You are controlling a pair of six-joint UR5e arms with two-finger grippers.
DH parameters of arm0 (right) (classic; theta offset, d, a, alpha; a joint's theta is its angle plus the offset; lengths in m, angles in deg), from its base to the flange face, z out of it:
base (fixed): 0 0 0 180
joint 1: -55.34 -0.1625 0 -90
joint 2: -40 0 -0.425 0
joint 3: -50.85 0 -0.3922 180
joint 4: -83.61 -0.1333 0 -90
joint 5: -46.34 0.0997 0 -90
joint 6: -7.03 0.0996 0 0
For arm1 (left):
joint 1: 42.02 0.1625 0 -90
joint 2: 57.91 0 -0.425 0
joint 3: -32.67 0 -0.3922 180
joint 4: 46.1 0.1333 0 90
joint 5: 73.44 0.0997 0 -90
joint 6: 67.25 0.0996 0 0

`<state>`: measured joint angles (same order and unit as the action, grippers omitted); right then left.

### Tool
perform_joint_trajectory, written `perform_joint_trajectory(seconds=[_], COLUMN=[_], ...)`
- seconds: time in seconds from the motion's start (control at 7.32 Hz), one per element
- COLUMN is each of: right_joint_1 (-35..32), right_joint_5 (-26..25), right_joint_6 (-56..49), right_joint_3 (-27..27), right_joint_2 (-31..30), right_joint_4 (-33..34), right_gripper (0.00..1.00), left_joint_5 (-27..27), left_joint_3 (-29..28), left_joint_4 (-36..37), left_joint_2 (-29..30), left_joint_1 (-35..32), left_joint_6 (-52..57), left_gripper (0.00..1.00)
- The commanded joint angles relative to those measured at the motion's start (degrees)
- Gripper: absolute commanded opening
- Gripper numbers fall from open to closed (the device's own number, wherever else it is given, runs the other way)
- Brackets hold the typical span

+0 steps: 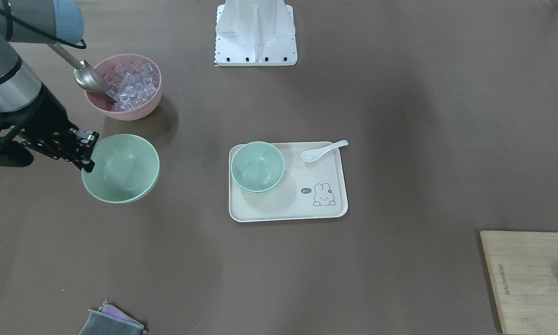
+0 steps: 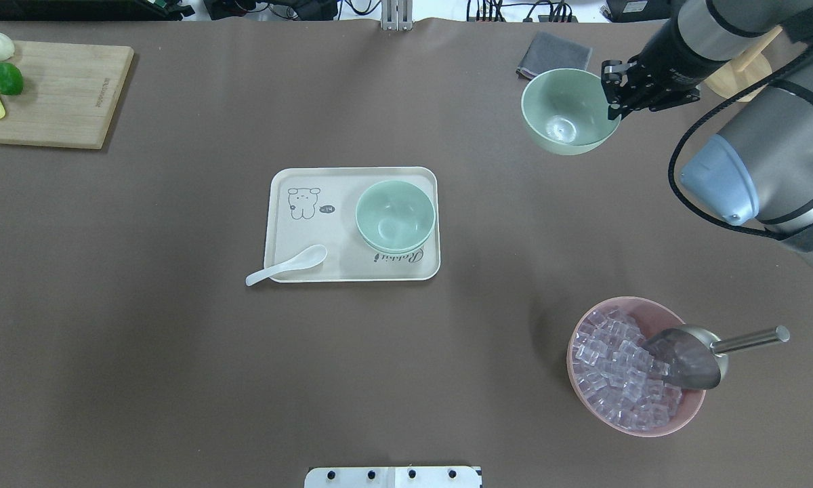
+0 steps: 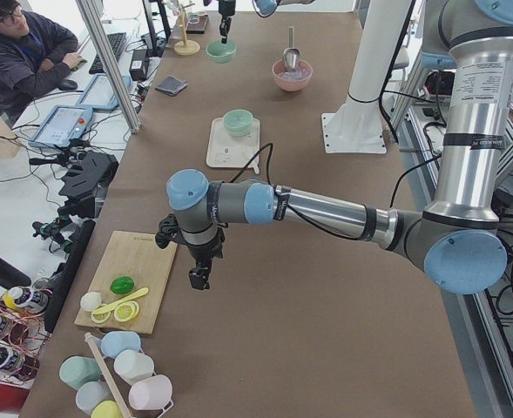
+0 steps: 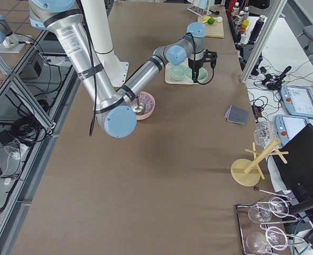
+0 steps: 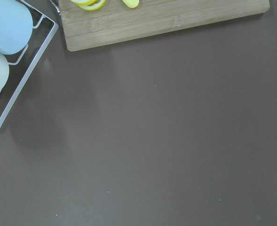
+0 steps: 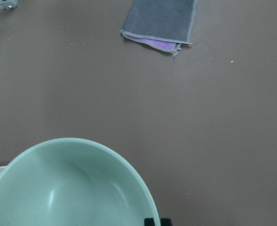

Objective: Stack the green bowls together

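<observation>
My right gripper (image 2: 614, 100) is shut on the rim of one green bowl (image 2: 566, 110) and holds it above the table at the far right. It also shows in the front view, gripper (image 1: 91, 152) and bowl (image 1: 122, 168), and in the right wrist view (image 6: 67, 188). Two other green bowls (image 2: 395, 217) sit nested on the cream tray (image 2: 298, 234) at the table's middle, also in the front view (image 1: 257, 166). My left gripper (image 3: 199, 277) hangs over the table beside the cutting board. It is open.
A pink bowl (image 2: 633, 366) of clear cubes with a metal scoop (image 2: 691, 352) stands near right. A white spoon (image 2: 284, 266) lies on the tray's edge. A grey cloth (image 2: 552, 54) lies behind the held bowl. A cutting board (image 2: 47, 95) with fruit is far left.
</observation>
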<state>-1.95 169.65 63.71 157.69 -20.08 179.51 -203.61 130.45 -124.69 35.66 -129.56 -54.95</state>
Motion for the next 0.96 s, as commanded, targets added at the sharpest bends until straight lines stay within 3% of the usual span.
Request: perform_joint_trajectory(seconds=[0.0, 0.41, 0.82], right_joint_1=[6.10, 14.81, 18.78], right_joint_5=[-4.37, -12.10, -16.86], right_joint_6=[5.78, 16.23, 18.81], right_joint_3=[-0.67, -5.83, -7.78], right_joint_2=[5.13, 11.71, 12.70], right_joint_4=[0.95, 0.43, 0.25], right_gripper=[0.00, 0.00, 0.00], left_joint_5=[0.09, 0.09, 0.00], left_joint_3=[-0.92, -1.02, -0.84], left_joint_4=[-0.07, 0.20, 0.11], left_joint_2=[-0.06, -0.33, -2.78], left_joint_1=[0.00, -0.26, -0.26], left_joint_6=[0.17, 0.26, 0.26], left_gripper=[0.98, 0.98, 0.98])
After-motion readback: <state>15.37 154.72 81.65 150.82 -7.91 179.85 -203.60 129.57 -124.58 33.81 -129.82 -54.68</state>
